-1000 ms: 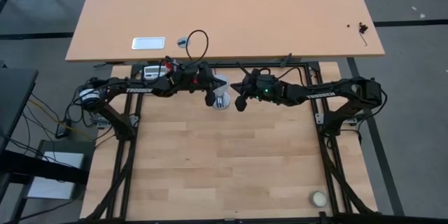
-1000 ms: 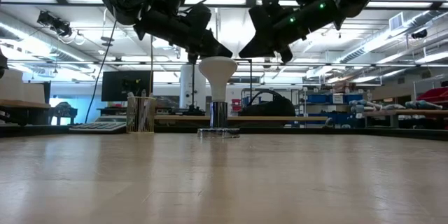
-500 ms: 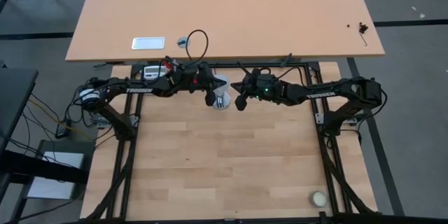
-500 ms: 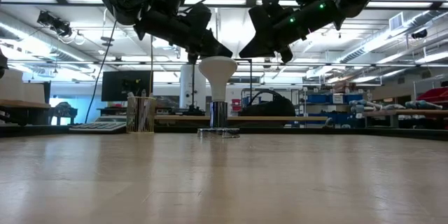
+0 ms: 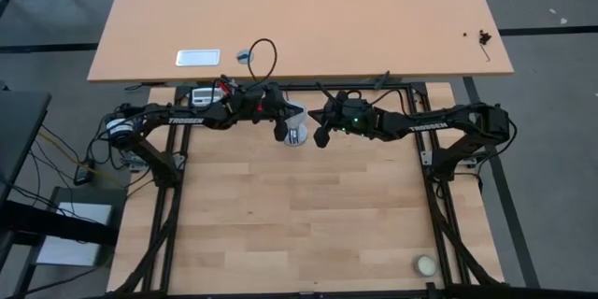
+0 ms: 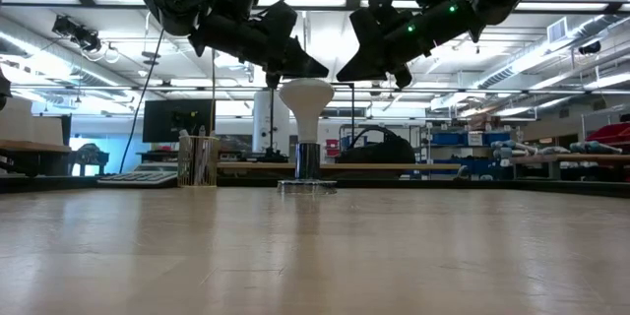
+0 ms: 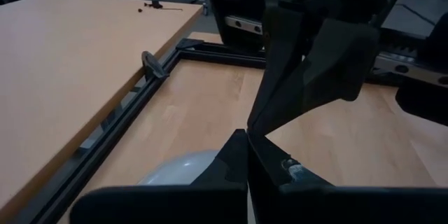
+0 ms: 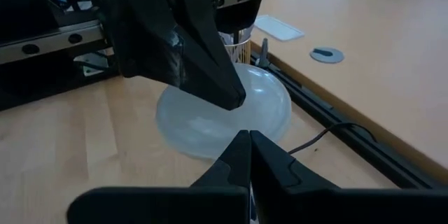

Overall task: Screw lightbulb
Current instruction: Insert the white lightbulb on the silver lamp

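Observation:
The white frosted lightbulb [image 6: 306,98] stands upright, its grey base [image 6: 307,160] in the round silver socket disc [image 6: 307,186] at the table's far middle. It also shows in the high view [image 5: 295,117]. My left gripper [image 6: 273,81] is shut and slants down at the globe's upper left side. My right gripper [image 6: 342,76] is shut and slants down just above the globe's upper right side. In the left wrist view the globe [image 7: 183,169] lies under the shut fingers. In the right wrist view the globe [image 8: 210,115] lies just ahead of them. My left gripper's shut fingertips [image 6: 273,83] come from above and the table's left, level with the top edge of the globe [image 6: 287,88]. I cannot tell whether they touch it. My right gripper's shut fingertips [image 6: 342,77] come from above and the right, close over the globe's rim [image 6: 328,86]. I cannot tell whether they touch it.
A small cream ball [image 5: 426,264] lies at the table's near right corner. A second tabletop [image 5: 374,19] behind holds a white flat device [image 5: 198,57] and a small grey disc. A cup of pens [image 6: 197,160] stands far left.

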You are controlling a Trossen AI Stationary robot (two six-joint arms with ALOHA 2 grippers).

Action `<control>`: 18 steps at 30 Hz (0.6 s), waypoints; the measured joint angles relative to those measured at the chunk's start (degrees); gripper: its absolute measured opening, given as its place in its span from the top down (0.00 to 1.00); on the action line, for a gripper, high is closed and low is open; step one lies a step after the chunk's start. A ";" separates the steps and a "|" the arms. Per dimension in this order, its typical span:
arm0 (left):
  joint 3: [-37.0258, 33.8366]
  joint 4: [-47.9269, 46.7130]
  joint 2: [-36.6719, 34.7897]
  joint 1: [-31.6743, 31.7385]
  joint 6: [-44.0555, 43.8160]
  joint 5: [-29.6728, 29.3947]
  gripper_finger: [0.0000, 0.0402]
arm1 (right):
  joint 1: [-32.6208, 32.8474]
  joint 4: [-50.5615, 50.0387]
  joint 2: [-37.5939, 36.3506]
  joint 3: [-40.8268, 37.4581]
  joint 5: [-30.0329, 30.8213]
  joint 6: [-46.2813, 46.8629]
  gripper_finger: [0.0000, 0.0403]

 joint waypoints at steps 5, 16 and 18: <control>0.67 -1.23 -0.02 0.01 0.02 0.11 1.00 | -0.10 0.12 0.00 0.00 0.00 -0.58 0.97; 13.60 -30.78 -0.11 0.01 8.70 -3.15 1.00 | -1.47 0.95 0.00 0.00 -0.05 -0.76 0.97; 14.94 -34.04 -0.17 0.01 9.26 -4.42 1.00 | -1.57 1.49 0.00 0.00 -0.25 -0.90 0.97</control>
